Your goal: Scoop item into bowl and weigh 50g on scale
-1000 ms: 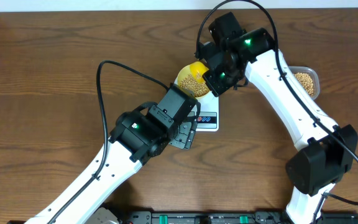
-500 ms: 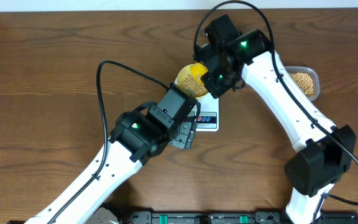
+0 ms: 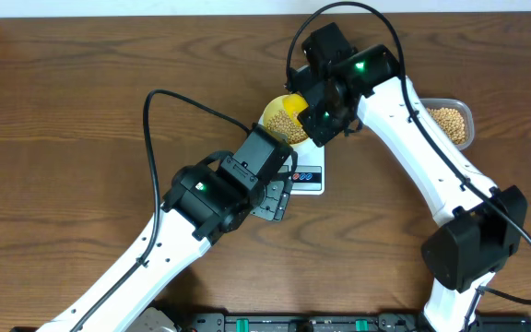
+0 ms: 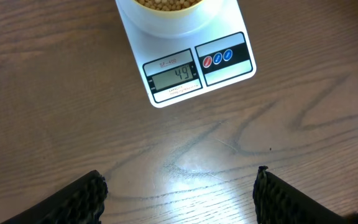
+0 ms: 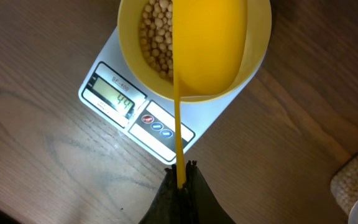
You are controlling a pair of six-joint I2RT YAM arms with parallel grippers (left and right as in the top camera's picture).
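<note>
Patience matters: the right hand (image 5: 180, 180), closed on the scoop (image 5: 210, 43) handle, should drop only a few beans (image 5: 157, 37) into the bowl (image 5: 257, 56) on the scale (image 4: 185, 74), which reads 49; the left hand (image 4: 180, 190) hovers open above the tabletop (image 4: 42, 124)

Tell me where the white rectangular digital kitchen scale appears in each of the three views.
Overhead: scale near the centre, partly hidden.
Left wrist: scale at top centre, display facing the camera.
Right wrist: scale left of centre, left of the yellow plastic scoop.
Shared landmark: the pale yellow round bowl of beans standing on it.
</note>
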